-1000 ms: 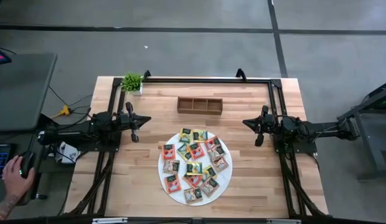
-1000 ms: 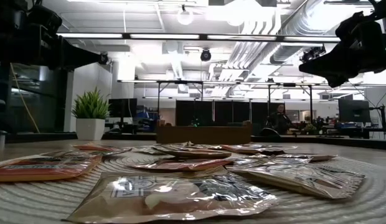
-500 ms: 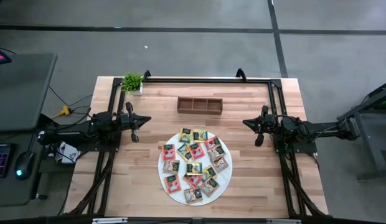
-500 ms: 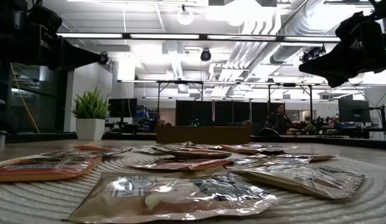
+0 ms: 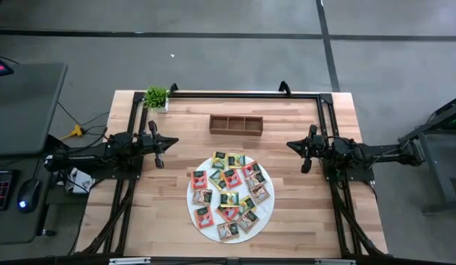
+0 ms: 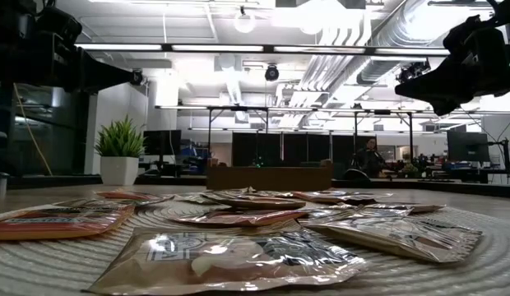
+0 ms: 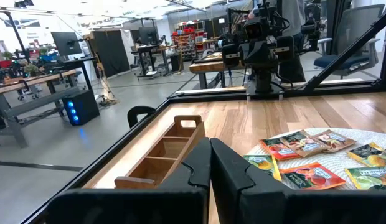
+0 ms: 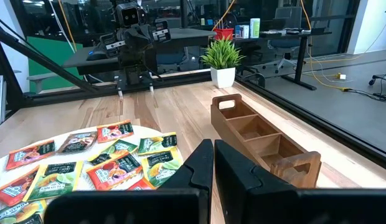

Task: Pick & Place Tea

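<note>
Above table (image 5: 301,213), both hands closed

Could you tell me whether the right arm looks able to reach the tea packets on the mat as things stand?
Probably yes: the right gripper hangs shut beside the mat, with bare table between it and the packets.

Small flat square tea packets (image 5: 229,194) come in red, orange, green, yellow and dark wrappers with little printed labels, spread on a round white woven mat (image 5: 266,205). Brown three-compartment wooden tray (image 5: 236,124), pale striped wood tabletop (image 5: 301,213), green potted plant (image 5: 156,96) in a white pot, black arms.
</note>
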You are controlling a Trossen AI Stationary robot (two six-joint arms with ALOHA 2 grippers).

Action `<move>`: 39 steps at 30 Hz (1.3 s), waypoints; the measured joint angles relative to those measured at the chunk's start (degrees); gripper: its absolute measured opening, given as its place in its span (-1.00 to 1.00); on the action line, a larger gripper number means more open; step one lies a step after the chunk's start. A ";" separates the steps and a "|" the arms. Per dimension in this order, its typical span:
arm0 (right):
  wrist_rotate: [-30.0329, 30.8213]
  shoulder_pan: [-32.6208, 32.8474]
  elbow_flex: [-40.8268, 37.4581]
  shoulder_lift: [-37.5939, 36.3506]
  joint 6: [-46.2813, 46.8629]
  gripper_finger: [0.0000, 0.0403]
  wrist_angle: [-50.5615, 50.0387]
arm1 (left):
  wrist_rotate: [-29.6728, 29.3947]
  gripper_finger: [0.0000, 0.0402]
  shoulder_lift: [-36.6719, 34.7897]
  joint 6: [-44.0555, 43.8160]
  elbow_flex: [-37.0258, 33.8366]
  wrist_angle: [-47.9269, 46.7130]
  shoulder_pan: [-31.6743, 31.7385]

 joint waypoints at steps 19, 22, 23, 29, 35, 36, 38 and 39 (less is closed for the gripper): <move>0.00 -0.02 0.02 0.00 0.00 -0.94 0.02 | -0.07 -1.00 0.00 -0.01 0.01 1.52 0.00; 0.01 -0.01 0.02 0.00 -0.02 -0.94 0.00 | -0.27 -1.00 0.00 -0.02 0.00 1.50 0.00; 0.01 -0.01 0.01 0.00 -0.02 -0.94 0.00 | -0.75 -1.00 0.00 0.00 0.00 1.58 0.00; 0.00 0.00 0.02 0.00 -0.02 -0.94 0.00 | -4.02 -1.00 0.00 -0.38 0.02 1.76 0.00; 0.00 -0.02 0.02 0.00 -0.01 -0.94 0.01 | -2.57 -1.00 0.75 -1.58 1.16 1.15 0.00; 0.02 0.00 0.02 0.00 0.00 -0.94 0.00 | -1.93 -1.00 0.92 -1.96 1.33 0.96 0.00; 0.02 -0.02 0.02 0.00 0.00 -0.94 0.00 | -0.42 -1.00 1.47 -4.29 1.64 0.08 0.00; 0.00 0.00 0.02 0.00 0.00 -0.94 0.01 | 0.18 -0.99 2.07 -6.16 1.73 -0.28 0.00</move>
